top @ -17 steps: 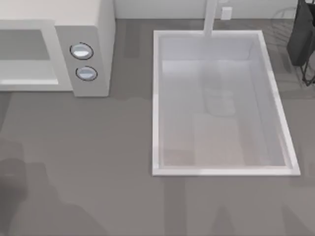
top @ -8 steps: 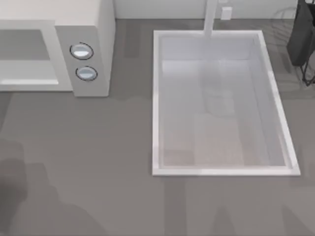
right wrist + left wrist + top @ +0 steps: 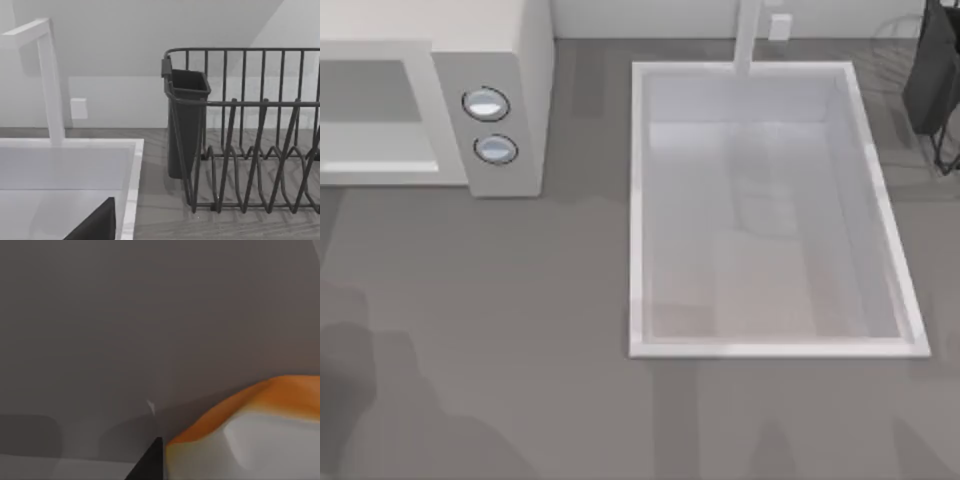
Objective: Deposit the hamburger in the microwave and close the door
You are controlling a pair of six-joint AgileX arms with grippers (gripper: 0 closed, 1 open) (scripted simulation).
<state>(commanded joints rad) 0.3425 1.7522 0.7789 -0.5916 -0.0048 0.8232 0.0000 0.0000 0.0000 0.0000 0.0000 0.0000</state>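
The off-white microwave (image 3: pixel 505 100) stands at the table's back left, with two round dials (image 3: pixel 486 104) stacked on its front panel. To the left of the dials its front shows a grey recess with a paler floor. The door is out of view. In the left wrist view an orange-topped, pale-sided shape, which looks like the hamburger (image 3: pixel 250 410), lies very close over grey surface, right beside a dark part of my left gripper (image 3: pixel 150 465). A dark part of my right gripper (image 3: pixel 97 225) hangs over the sink's corner.
A white sink basin (image 3: pixel 770 345) with a white faucet (image 3: pixel 748 35) takes up the middle and right of the table. A dark wire dish rack (image 3: pixel 250 150) with a dark cup holder (image 3: pixel 185 125) stands at the back right. Bare grey counter (image 3: pixel 500 320) lies in front of the microwave.
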